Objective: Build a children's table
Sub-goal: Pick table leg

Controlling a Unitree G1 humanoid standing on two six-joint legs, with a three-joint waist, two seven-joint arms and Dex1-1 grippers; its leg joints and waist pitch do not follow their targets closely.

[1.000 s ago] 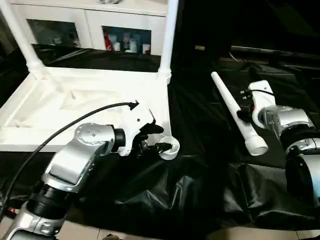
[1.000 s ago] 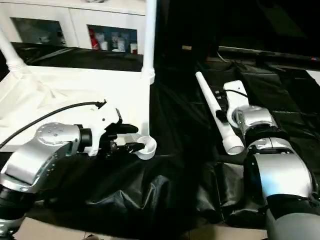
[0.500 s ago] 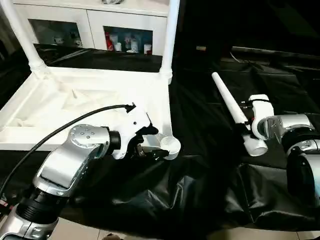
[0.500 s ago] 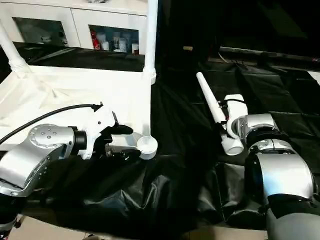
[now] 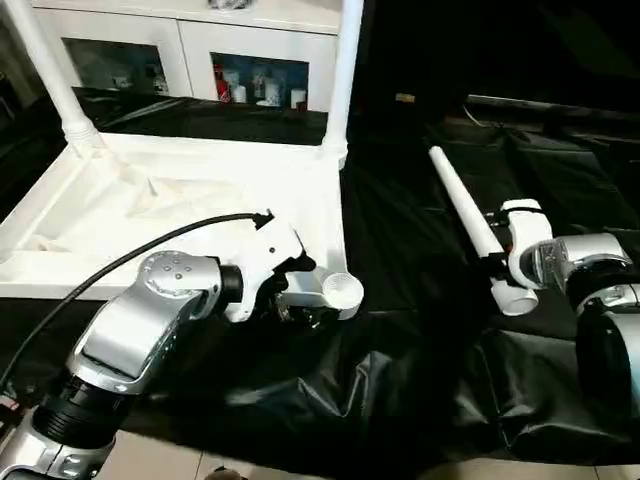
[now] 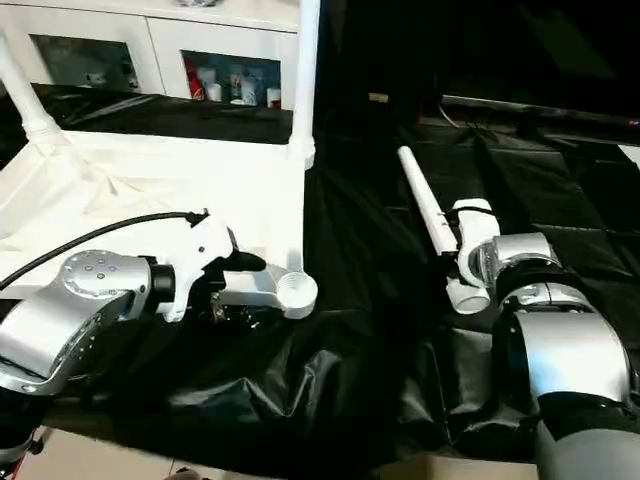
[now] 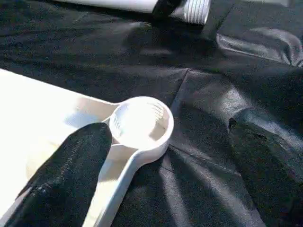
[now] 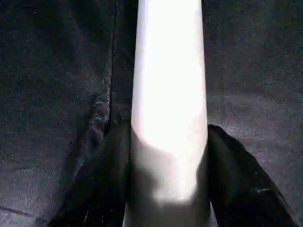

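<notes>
Right wrist view: our right claw (image 8: 168, 189) clamps the loose leg (image 8: 169, 94); left claw (image 7: 161, 165) spread beside the tabletop's empty corner socket (image 7: 142, 124). Next: lift, seat leg.

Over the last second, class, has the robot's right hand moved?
Yes. The right hand went from beside the loose leg onto it, nearer the leg's wide end, and now clasps it.

Head views: even indoor light from above, dark cloth (image 5: 400, 300) swallowing detail, soft sheen on its folds. Tabletop (image 5: 190, 200) overexposed, ribs washed out. Highlights on the silver left forearm (image 5: 140, 330). Left wrist view: near finger (image 7: 61, 184) blurred, socket (image 7: 142, 124) fairly sharp, shadow beneath it. Right wrist view: leg (image 8: 169, 94) blown white, soft focus, dim surroundings
</notes>
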